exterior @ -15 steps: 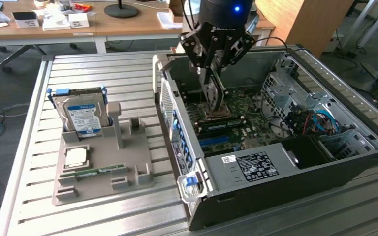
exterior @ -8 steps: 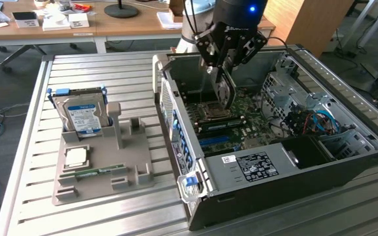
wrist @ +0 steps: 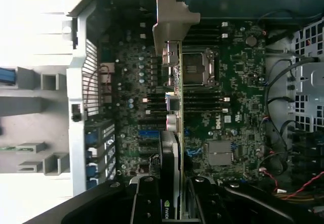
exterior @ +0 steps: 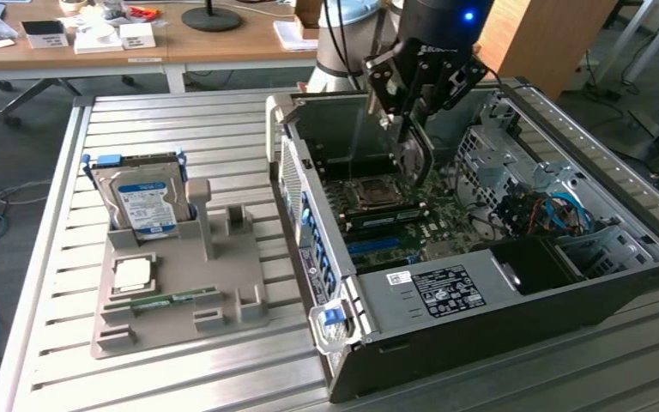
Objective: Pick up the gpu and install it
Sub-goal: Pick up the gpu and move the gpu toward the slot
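One gripper clamps the one gpu over one open case. One hard drive stands in one tray.

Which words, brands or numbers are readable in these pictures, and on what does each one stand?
"DELL": white print on the motherboard.
Logo on the gpu edge: partly cut off, "NVIDIA".
Label on the black cover: too small to read.
Label on the hard drive: too small to read.
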`<state>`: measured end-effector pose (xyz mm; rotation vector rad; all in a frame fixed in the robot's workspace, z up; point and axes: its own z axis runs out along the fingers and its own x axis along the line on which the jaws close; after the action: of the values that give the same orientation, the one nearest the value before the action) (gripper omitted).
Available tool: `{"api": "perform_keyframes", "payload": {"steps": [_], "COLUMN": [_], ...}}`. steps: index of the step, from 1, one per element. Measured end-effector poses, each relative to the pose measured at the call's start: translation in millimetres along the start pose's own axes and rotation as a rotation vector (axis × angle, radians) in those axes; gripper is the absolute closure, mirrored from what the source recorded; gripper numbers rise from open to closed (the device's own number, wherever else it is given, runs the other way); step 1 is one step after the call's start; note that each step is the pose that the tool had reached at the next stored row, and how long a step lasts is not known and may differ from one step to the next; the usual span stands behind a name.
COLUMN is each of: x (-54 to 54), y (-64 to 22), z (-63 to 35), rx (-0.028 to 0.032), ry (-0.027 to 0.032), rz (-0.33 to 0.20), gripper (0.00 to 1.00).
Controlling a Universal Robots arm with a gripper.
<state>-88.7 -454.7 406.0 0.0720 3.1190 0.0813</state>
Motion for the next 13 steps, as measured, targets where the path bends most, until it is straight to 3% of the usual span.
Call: {"api": "perform_keyframes", "payload": {"steps": [13], "x": [-45.6], "y": [2.2], "z": [1.0], "rx": [0.0001], "ry": [0.0], "rz": [0.0], "gripper": [0.73]}}
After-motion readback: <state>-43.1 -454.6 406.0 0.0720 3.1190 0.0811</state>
